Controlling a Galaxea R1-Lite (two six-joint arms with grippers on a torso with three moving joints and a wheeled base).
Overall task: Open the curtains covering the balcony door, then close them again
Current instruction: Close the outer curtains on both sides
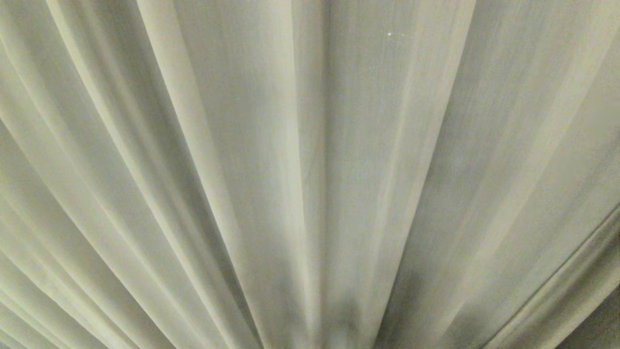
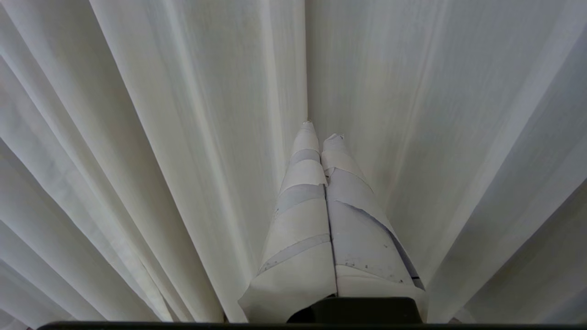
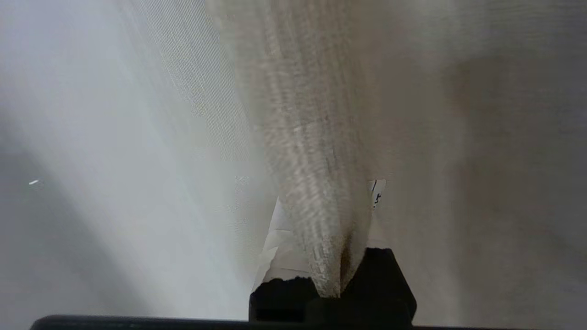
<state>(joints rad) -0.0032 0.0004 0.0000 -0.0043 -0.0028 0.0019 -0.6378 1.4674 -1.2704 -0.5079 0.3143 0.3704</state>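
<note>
Right wrist view, nearest: right gripper (image 3: 337,238) clamped on a fold of the curtains (image 3: 312,151), jaws drawn together with the pleat pinched between them. Pale taped fingers (image 3: 279,250) mostly hidden behind the gathered cloth, only a strip showing on one side and a small tag-like corner on the other. Dark housing at the base, fabric rising out of it as a narrow ridge. Weave coarse and beige along the held fold, brighter and more sheer on one flank, shadowed on the other.

Left wrist view: left gripper (image 2: 321,130) pointed into the curtains (image 2: 183,137), jaws pressed flat against each other, nothing between them. Fingers (image 2: 300,220) wrapped in pale tape with grey bands, tips touching or just short of the cloth at the seam where two panels meet; cannot tell which. Pleats fanning out on both sides, hanging straight and undisturbed.

Head view, farther: curtains (image 1: 310,174) filling the whole field, cream-white, long soft pleats spreading from a dark gathered point low at centre. Meeting edge of the two panels running up the middle, panels drawn together. Darker strip at the lower right corner beyond the fabric's edge, too dim to identify. Neither arm visible from up here. Balcony door entirely covered, not seen anywhere.
</note>
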